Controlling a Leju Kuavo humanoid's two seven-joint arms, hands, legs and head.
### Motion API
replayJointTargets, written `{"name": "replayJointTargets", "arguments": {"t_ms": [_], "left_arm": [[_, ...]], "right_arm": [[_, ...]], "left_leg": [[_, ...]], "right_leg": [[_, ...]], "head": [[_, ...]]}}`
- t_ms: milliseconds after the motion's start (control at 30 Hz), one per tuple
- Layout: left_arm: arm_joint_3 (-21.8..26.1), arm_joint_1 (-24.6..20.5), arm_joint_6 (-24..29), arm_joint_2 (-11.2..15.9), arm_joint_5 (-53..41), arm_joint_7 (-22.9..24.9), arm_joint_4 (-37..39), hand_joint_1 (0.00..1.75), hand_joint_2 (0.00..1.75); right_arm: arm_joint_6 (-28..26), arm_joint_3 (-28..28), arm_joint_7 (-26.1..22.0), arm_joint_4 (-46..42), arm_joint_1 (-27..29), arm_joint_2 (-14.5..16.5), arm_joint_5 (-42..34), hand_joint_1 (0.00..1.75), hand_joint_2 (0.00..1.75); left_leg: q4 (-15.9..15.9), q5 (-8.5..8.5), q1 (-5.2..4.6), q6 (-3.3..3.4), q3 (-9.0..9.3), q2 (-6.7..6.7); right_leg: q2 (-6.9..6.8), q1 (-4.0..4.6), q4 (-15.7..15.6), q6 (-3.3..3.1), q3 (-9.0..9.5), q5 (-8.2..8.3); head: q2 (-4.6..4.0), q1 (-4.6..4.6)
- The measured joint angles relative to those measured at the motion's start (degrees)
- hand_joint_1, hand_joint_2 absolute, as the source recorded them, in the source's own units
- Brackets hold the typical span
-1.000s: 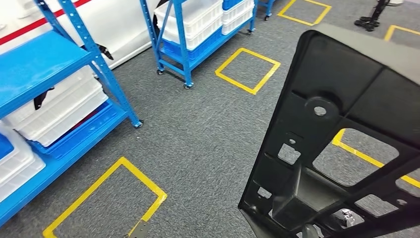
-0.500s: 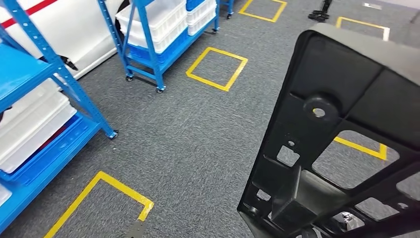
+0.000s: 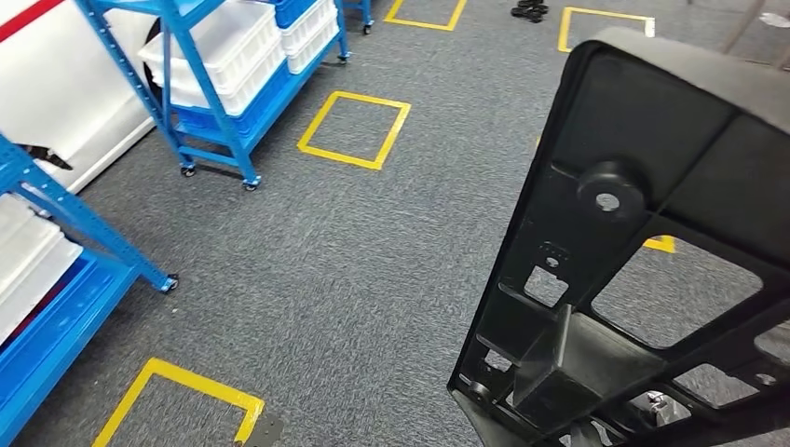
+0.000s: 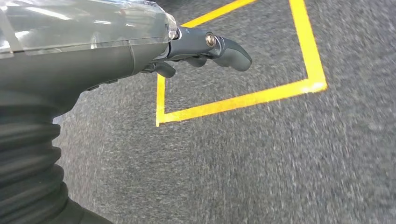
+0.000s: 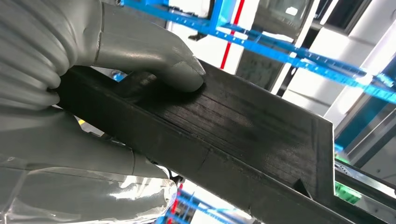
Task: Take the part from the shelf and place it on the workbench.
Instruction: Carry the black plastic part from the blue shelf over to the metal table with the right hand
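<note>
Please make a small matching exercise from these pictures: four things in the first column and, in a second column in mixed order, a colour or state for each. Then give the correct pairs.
Column one:
1. black part
2. left hand
3. shelf frame
4. floor squares

Column two:
a. yellow tape outline
b. holds nothing, over the carpet
c. blue metal, carrying white bins
d. gripped by the right hand

Pairs: 1-d, 2-b, 3-c, 4-a

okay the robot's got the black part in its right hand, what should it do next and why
Probably keep turning toward the workbench without loosening its grip. The right robot hand holds the black part off the grey carpet, with blue shelves to the left and no workbench in view.
</note>
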Motion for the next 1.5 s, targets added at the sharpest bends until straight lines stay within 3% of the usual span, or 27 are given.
{"name": "replayJointTargets", "arguments": {"t_ms": [33, 67, 133, 200, 267, 333, 367, 433, 500, 533, 600, 667, 733, 800, 867, 933, 1000, 1033, 1067, 1100, 1167, 1233, 1300, 1333, 1400, 1467, 1500], "left_arm": [[0.0, 0.1, 0.0, 0.0, 0.0, 0.0, 0.0, 0.0, 1.75], [0.0, 0.1, 0.0, 0.0, 0.0, 0.1, 0.0, 0.0, 1.75], [0.0, 0.1, 0.0, 0.0, 0.0, 0.1, 0.0, 0.0, 1.75], [0.0, 0.1, 0.0, 0.0, -0.1, 0.2, 0.0, 0.0, 1.75], [0.0, 0.1, 0.0, 0.0, -0.1, 0.2, 0.0, 0.0, 1.75], [0.0, -0.1, 0.0, 0.0, -0.1, 0.2, 0.0, 0.0, 1.75], [0.0, -0.1, 0.0, 0.0, -0.1, 0.2, 0.0, 0.0, 1.75], [0.0, 0.0, 0.0, 0.0, -0.1, 0.1, 0.0, 0.0, 1.75], [0.0, 0.3, 0.0, 0.0, -0.1, 0.0, 0.0, 0.0, 1.75], [0.1, 0.3, 0.0, 0.1, -0.1, 0.0, 0.0, 0.0, 1.75], [0.1, 0.2, 0.0, 0.1, -0.1, -0.1, 0.0, 0.0, 1.75], [0.1, 0.2, 0.1, 0.1, -0.1, -0.3, 0.0, 0.0, 1.75], [0.1, 0.2, 0.1, 0.1, -0.1, -0.3, 0.0, 0.0, 1.75], [0.1, 0.1, 0.2, 0.1, -0.2, -0.4, 0.0, 0.0, 1.75], [0.1, 0.0, 0.1, 0.1, -0.3, -0.4, 0.0, 0.0, 1.75], [0.1, 0.1, 0.1, 0.1, -0.3, -0.4, 0.0, 0.0, 1.75], [0.1, 0.3, 0.0, 0.1, -0.4, -0.4, 0.0, 0.0, 1.75], [0.1, 0.3, -0.1, 0.1, -0.4, -0.4, 0.0, 0.0, 1.75], [0.1, 0.3, -0.1, 0.1, -0.4, -0.3, 0.0, 0.0, 1.75], [0.1, 0.3, -0.1, 0.1, -0.5, -0.3, 0.0, 0.0, 1.75], [0.1, 0.3, -0.2, 0.1, -0.6, -0.2, 0.0, 0.0, 1.75], [0.0, 0.2, -0.3, 0.1, -0.8, 0.0, 0.0, 0.0, 1.75], [0.0, 0.1, -0.3, 0.1, -0.9, 0.0, 0.0, 0.0, 1.75], [0.0, 0.0, -0.3, 0.0, -0.9, 0.1, 0.0, 0.0, 1.75], [-0.1, -0.2, -0.4, 0.0, -1.1, 0.2, 0.0, 0.0, 1.75], [-0.1, -0.2, -0.5, 0.0, -1.3, 0.3, 0.0, 0.0, 1.75], [-0.1, -0.1, -0.5, 0.0, -1.3, 0.3, 0.0, 0.0, 1.75]], "right_arm": [[0.0, 0.0, 0.0, 0.0, 0.0, 0.0, 0.0, 1.75, 1.75], [0.0, 0.0, 0.1, 0.0, 0.0, 0.0, 0.0, 1.75, 1.75], [-0.1, 0.0, 0.2, 0.0, -0.1, 0.0, 0.0, 1.75, 1.75], [-0.2, 0.1, 0.3, 0.0, -0.2, 0.0, 0.0, 1.75, 1.75], [-0.2, 0.2, 0.5, 0.0, -0.3, 0.0, 0.1, 1.75, 1.75], [-0.3, 0.2, 0.7, 0.0, -0.3, 0.0, 0.1, 1.75, 1.75], [-0.3, 0.3, 0.7, 0.0, -0.3, 0.0, 0.2, 1.75, 1.75], [-0.3, 0.3, 0.7, 0.0, -0.3, 0.0, 0.2, 1.75, 1.75], [-0.4, 0.3, 0.7, 0.2, -0.2, 0.0, 0.3, 1.75, 1.75], [-0.5, 0.3, 0.7, 0.3, -0.2, 0.0, 0.3, 1.75, 1.75], [-0.6, 0.4, 0.6, 0.5, -0.1, 0.0, 0.5, 1.75, 1.75], [-0.7, 0.4, 0.5, 0.7, -0.1, 0.0, 0.6, 1.75, 1.75], [-0.8, 0.5, 0.3, 0.8, -0.2, 0.0, 0.6, 1.75, 1.75], [-0.8, 0.5, 0.2, 0.9, -0.1, 0.0, 0.7, 1.75, 1.75], [-0.8, 0.7, 0.2, 0.9, -0.1, 0.0, 0.7, 1.75, 1.75], [-0.8, 1.2, 0.2, 1.1, -0.1, 0.0, 0.9, 1.75, 1.75], [-0.8, 1.7, 0.2, 1.5, -0.1, 0.0, 1.0, 1.75, 1.75], [-0.8, 1.9, 0.2, 1.7, -0.1, 0.0, 1.1, 1.75, 1.75], [-0.7, 2.0, 0.2, 1.8, -0.1, 0.0, 1.2, 1.75, 1.75], [-0.7, 2.2, 0.3, 2.0, -0.1, 0.0, 1.2, 1.75, 1.75], [-0.7, 2.6, 0.4, 2.3, -0.2, 0.1, 1.4, 1.75, 1.75], [-0.7, 2.8, 0.5, 2.6, -0.4, 0.1, 1.4, 1.75, 1.75], [-0.8, 2.9, 0.7, 2.8, -0.5, 0.1, 1.4, 1.75, 1.75], [-0.8, 2.9, 0.7, 2.8, -0.4, 0.1, 1.4, 1.75, 1.75], [-0.8, 2.9, 0.7, 2.9, -0.6, 0.1, 1.4, 1.75, 1.75], [-0.8, 2.9, 0.7, 3.1, -0.9, 0.1, 1.4, 1.75, 1.75], [-0.9, 2.9, 0.7, 3.3, -1.0, 0.1, 1.3, 1.75, 1.75]], "left_leg": [[-0.1, 0.94, 0.01, 0.09, -0.23, -0.08], [-2.4, 2.89, 0.02, 0.21, 0.61, -0.28], [-10.4, 7.17, 0.11, 0.52, 3.92, -2.07], [-15.4, 8.84, 0.15, 0.85, 5.88, -3.78], [-16.0, 8.86, 0.04, 1.37, 6.01, -3.49], [-16.4, 9.35, 0.08, 2.29, 6.11, -2.42], [-16.7, 9.59, 0.11, 2.71, 6.09, -1.8], [-16.8, 9.76, -0.06, 3.13, 5.95, -0.5], [-16.8, 9.72, -0.29, 3.22, 5.8, 0.94], [-16.8, 9.68, -0.36, 3.23, 5.78, 1.64], [-16.7, 9.53, -0.41, 3.07, 5.91, 2.89], [-16.6, 9.24, -0.62, 2.65, 6.13, 3.87], [-16.6, 8.97, -0.85, 2.08, 6.34, 4.69], [-16.6, 8.71, -0.84, 1.47, 6.54, 5.36], [-14.8, 7.22, -0.63, 0.89, 6.0, 3.71], [-8.3, 3.49, -0.43, 0.52, 3.23, 0.92], [-0.5, 0.36, -0.39, 0.4, -0.51, -0.01], [1.1, 0.36, -0.39, 0.41, -1.4, -0.08], [0.4, 1.51, -0.39, 0.5, -1.27, -0.14], [-2.7, 3.68, -0.39, 0.64, 0.01, -0.43], [-11.1, 7.91, -0.35, 1.06, 3.58, -2.49], [-15.7, 9.36, -0.33, 1.44, 5.44, -4.23], [-16.3, 9.44, -0.33, 1.91, 5.59, -3.78], [-16.7, 9.72, -0.27, 2.3, 5.68, -3.2], [-17.4, 10.29, -0.05, 3.09, 5.83, -1.89], [-17.7, 10.41, -0.15, 3.45, 5.82, -0.5], [-17.7, 10.37, -0.24, 3.48, 5.78, 0.24]], "right_leg": [[0.75, 0.06, 0.0, -0.01, 0.05, 0.0], [1.48, 0.08, 0.1, 0.0, 0.15, 0.0], [2.83, 0.15, 0.2, 0.21, 0.28, -0.03], [4.01, 0.16, 0.4, 0.78, 0.03, 0.11], [5.02, 0.08, 0.2, 1.58, -0.37, 0.5], [4.14, 0.04, 0.8, 2.15, -0.84, 0.08], [2.83, 0.08, 2.5, 2.36, -1.63, -1.06], [0.04, 0.11, 9.1, 2.64, -4.66, -4.86], [-0.68, 0.02, 15.5, 2.9, -7.58, -7.33], [-0.83, 0.0, 16.2, 2.93, -7.79, -7.13], [-1.65, 0.01, 10.6, 2.81, -4.46, -4.0], [-3.96, 0.34, 2.9, 2.2, -0.13, -1.7], [-5.01, 0.8, 0.2, 1.47, 1.17, -1.58], [-3.82, 0.79, 0.0, 0.86, 1.05, -1.35], [-2.75, 0.47, -0.4, 0.16, 1.12, -1.05], [-1.65, 0.33, -0.5, -0.38, 1.14, -0.86], [-0.29, 0.4, -0.5, -0.59, 1.07, -0.83], [0.43, 0.44, -0.4, -0.61, 1.08, -0.83], [1.15, 0.46, -0.4, -0.6, 1.14, -0.83], [1.86, 0.47, -0.3, -0.58, 1.25, -0.85], [3.16, 0.5, -0.2, -0.4, 1.32, -0.91], [4.3, 0.48, 0.0, 0.13, 0.98, -0.79], [5.38, 0.41, -0.2, 0.96, 0.57, -0.42], [5.29, 0.4, -0.1, 1.3, 0.41, -0.49], [3.08, 0.61, 2.5, 1.73, -0.92, -2.33], [0.21, 0.55, 9.3, 1.97, -4.17, -6.06], [-0.37, 0.42, 12.8, 2.15, -5.85, -7.43]], "head": [[0.0, 0.0], [0.0, 0.01], [0.0, 0.01], [0.0, 0.01], [0.0, 0.01], [0.0, 0.01], [0.0, 0.01], [0.0, 0.02], [0.0, 0.02], [0.0, 0.02], [0.0, 0.01], [0.0, 0.01], [0.0, 0.01], [0.0, 0.01], [0.0, 0.0], [0.0, -0.01], [0.0, 0.0], [0.0, 0.0], [0.0, 0.01], [0.0, 0.01], [0.0, 0.01], [0.0, 0.0], [0.0, 0.0], [0.0, 0.01], [0.0, 0.02], [0.0, 0.04], [0.0, 0.03]]}}
